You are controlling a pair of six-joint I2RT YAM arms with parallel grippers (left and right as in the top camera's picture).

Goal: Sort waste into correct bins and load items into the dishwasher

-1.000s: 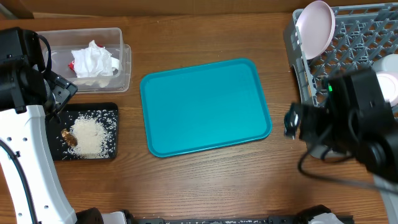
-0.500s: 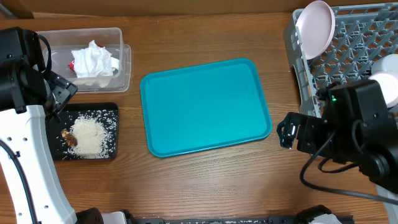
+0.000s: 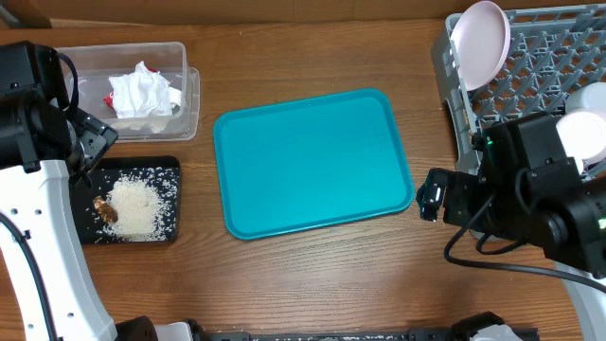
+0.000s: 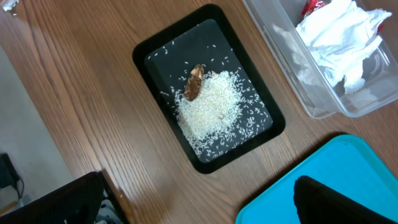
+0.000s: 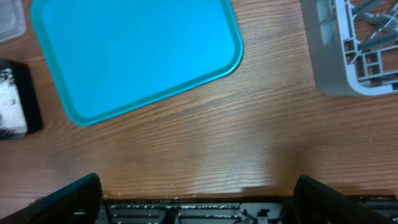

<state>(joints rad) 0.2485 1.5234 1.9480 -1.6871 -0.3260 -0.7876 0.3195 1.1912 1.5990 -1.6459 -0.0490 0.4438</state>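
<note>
Left gripper [image 4: 202, 202]: jaws fully apart, nothing between them. It hangs above the table well to the left of the teal tray [image 3: 312, 166]. In its wrist view the two dark fingers [image 4: 329, 199] frame bare wood and one corner of the teal tray.

Right gripper [image 3: 431, 194]: jaws fully apart, nothing held. It sits just off the right edge of the teal tray, between that tray and the grey dish rack [image 3: 540, 66]. Its wrist view shows bare wooden table [image 5: 249, 143] and the black metal rail at its edge between the fingers.

Waste:
- Crumpled white tissues [image 3: 142, 93] lie inside the clear plastic tub [image 3: 187, 90], which stands to the upper left of the teal tray, apart from it.
- A red snack wrapper [image 4: 313, 6] shows beside the tissues in the same tub, mostly hidden.
- A heap of white rice [image 3: 133, 208], with loose grains around it, lies in the black tray [image 3: 178, 199], to the left of the teal tray and below the tub.
- A brown food scrap [image 4: 194, 82] touches the edge of the rice heap.

Dishes:
- The dish rack stands to the right of the teal tray, apart from it.
- A round pink plate [image 3: 480, 43] stands on edge in the rack corner nearest the teal tray.
- A white bowl [image 3: 585, 133] sits further right in the rack, partly hidden by the right arm.
</note>
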